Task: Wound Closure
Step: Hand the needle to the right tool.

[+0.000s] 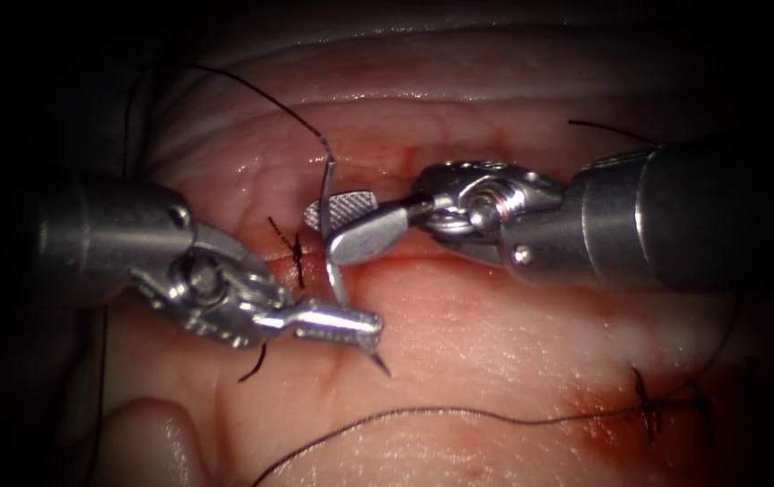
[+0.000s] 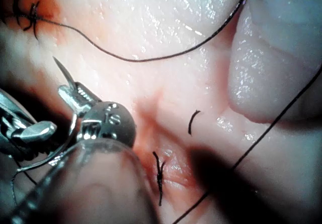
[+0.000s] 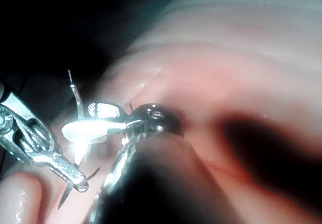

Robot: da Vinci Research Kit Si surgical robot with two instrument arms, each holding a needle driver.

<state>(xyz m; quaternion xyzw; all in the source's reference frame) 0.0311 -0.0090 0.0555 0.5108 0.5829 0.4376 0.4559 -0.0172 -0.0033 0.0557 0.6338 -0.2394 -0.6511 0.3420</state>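
Left tool: my left tool [image 1: 351, 325] reaches in from the tissue's left edge, its jaws clamped on the needle [image 1: 333, 243] just behind the point, which sticks out beyond them; I judge this grip keeps the sharp end under control.
Needle: thin curved steel, out of the tissue, arching above the cut [image 1: 423, 263] from my left jaws up past my right ones to its swaged end.
Right tool: my right tool [image 1: 337, 227] comes from the right edge, its jaws apart around the needle's upper curve, one ridged face showing; it grips nothing.
Thread: black, fine, running from the needle's top toward the tissue's far edge [image 1: 252, 90].
Tissue: pale, wet, glossy [image 1: 495, 343], with a knotted stitch [image 1: 297, 252] left of the needle.
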